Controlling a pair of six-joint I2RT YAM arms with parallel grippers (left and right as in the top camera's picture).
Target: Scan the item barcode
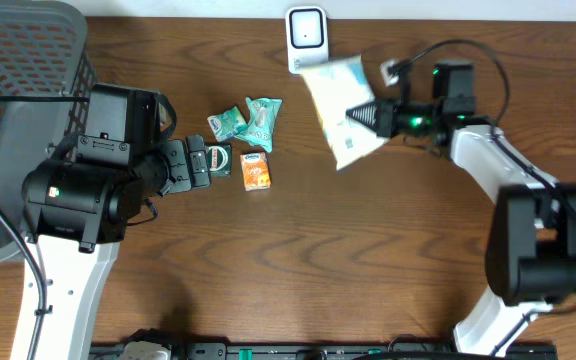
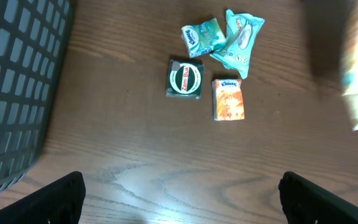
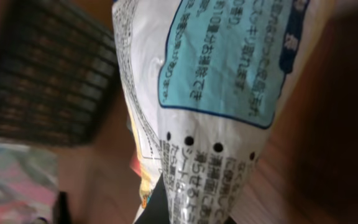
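The item is a white and light-blue packet (image 1: 343, 110) with Japanese print, held in the air just below the white scanner (image 1: 306, 38) at the table's far edge. My right gripper (image 1: 370, 117) is shut on the packet's right end. In the right wrist view the packet (image 3: 216, 93) fills the middle of the frame and its lower end sits pinched in the right gripper (image 3: 191, 211). No barcode shows on the faces I can see. My left gripper (image 2: 181, 199) is open and holds nothing, hovering over bare wood short of the small goods.
A black mesh basket (image 1: 18, 100) stands at the far left. On the table lie a green Zam-Buk tin (image 2: 185, 79), an orange tissue pack (image 2: 229, 99) and two teal sachets (image 2: 225, 37), left of the scanner.
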